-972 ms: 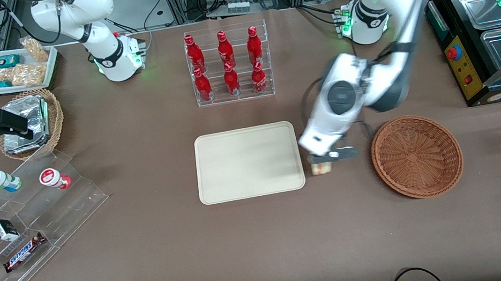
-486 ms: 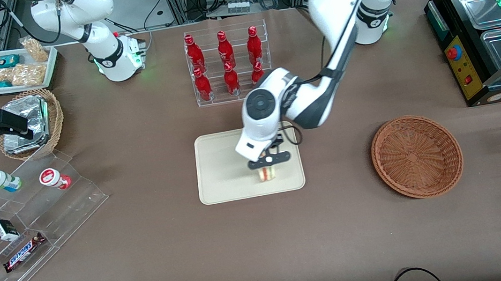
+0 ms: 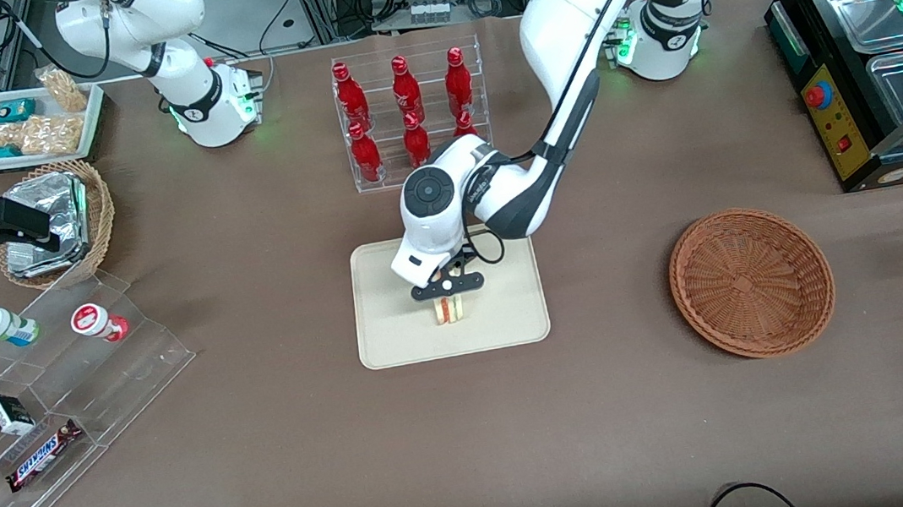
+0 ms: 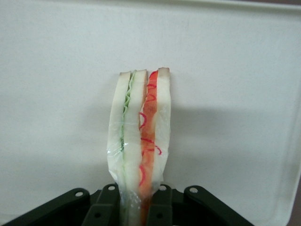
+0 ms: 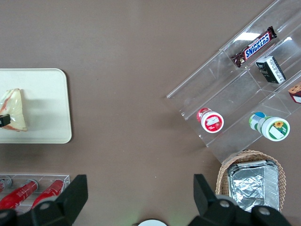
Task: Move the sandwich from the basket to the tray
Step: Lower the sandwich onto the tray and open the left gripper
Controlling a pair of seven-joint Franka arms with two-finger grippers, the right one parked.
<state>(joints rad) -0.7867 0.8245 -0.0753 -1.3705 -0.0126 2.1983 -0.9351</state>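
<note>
Sandwich point(image 3: 450, 309) held on edge over the middle of the tray point(image 3: 392, 328), clenched in the claw point(image 3: 447, 290).

The sandwich is gripped across its two bread faces, so that the layered edge (green filling beside one slice, red-orange beside the other) is presented to the wrist camera and the wedge hangs down from the claw toward the tray surface. Its long axis is seen to run straight out from between the fingers point(image 4: 162, 203), the wrapped end being pinched and the free end pointing away from the wrist; whether that end already touches the tray cannot be told. The hold is judged to suit a lowering and release. The basket point(image 3: 750, 281) is left bare on the tabletop point(image 3: 271, 461), well apart, toward the working arm's end.
</note>
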